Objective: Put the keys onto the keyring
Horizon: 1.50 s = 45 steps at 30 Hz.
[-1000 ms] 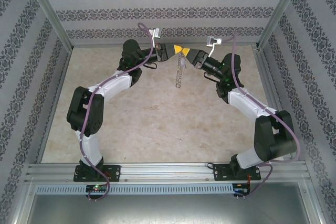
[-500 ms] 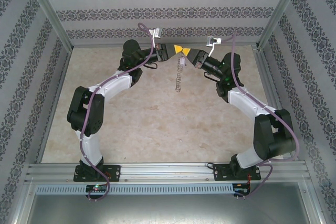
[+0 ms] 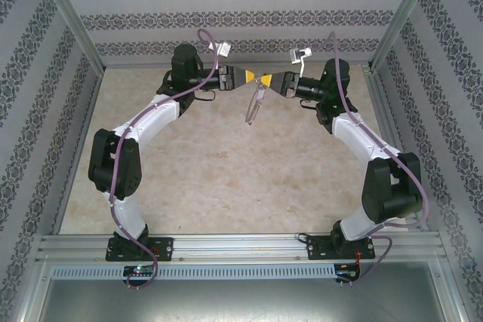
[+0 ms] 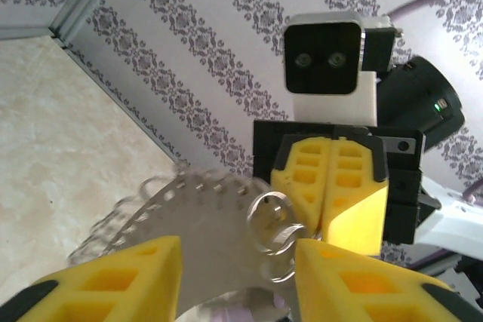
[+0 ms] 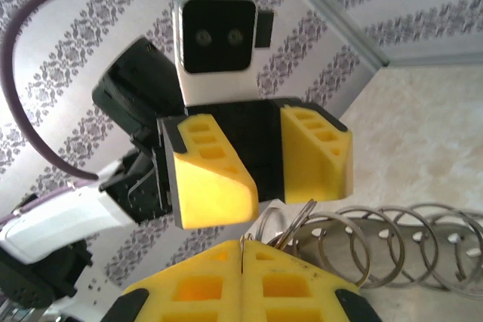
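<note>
Over the last second both arms had come down slightly and levelled out at the far end of the surface (image 3: 211,179), so the two tools now faced each other nose to nose above it. The bigger change was in the left tool (image 3: 251,78). It had been closed on the work a second earlier, and its fingers (image 4: 132,280) now stood clearly apart, with nothing gripped between them. The right tool (image 3: 269,81) had its pads pressed together, and wire of the keyring (image 3: 254,107) came out at their seam, so it appeared to be clamped on the rim.

I judged this to be a hand-over or a re-grip. The left side had let go, and the whole weight of the hoop hung from the right tool alone.

The keyring dangled just below the point where the two tools met, slanting down and slightly left, clear of the surface. From the right wrist, its fringe of small wire loops trailed off to the right of the closed pads. From the left wrist, the hoop lay blurred between the open fingers, just beside the right tool's tips. Whether a key was already threaded on could not be told.
</note>
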Each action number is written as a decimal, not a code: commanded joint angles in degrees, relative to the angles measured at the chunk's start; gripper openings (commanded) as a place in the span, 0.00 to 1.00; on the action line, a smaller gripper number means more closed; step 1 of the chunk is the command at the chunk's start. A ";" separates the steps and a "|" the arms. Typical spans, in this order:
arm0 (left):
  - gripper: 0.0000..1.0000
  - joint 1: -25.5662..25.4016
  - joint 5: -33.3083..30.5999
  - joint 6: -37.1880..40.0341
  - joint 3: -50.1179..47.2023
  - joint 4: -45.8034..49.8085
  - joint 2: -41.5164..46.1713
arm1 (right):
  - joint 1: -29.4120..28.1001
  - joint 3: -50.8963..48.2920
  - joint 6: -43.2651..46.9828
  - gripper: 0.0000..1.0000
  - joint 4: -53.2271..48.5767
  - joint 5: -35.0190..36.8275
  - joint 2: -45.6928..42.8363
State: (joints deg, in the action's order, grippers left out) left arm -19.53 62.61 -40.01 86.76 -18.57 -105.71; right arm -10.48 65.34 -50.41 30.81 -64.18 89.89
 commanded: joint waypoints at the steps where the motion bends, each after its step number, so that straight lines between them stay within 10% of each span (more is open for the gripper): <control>1: 0.38 -0.09 3.73 5.56 1.38 5.89 1.73 | 0.05 2.03 4.19 0.00 -4.01 -5.97 0.91; 45: 0.35 -2.64 3.20 3.72 -2.31 2.33 2.58 | 1.16 0.12 5.79 0.00 -4.73 -3.24 0.56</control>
State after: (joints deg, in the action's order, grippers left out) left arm -22.02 65.93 -37.23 84.33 -14.57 -101.78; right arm -9.85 65.36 -46.04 24.18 -67.33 91.46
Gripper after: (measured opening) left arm 0.344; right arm 0.064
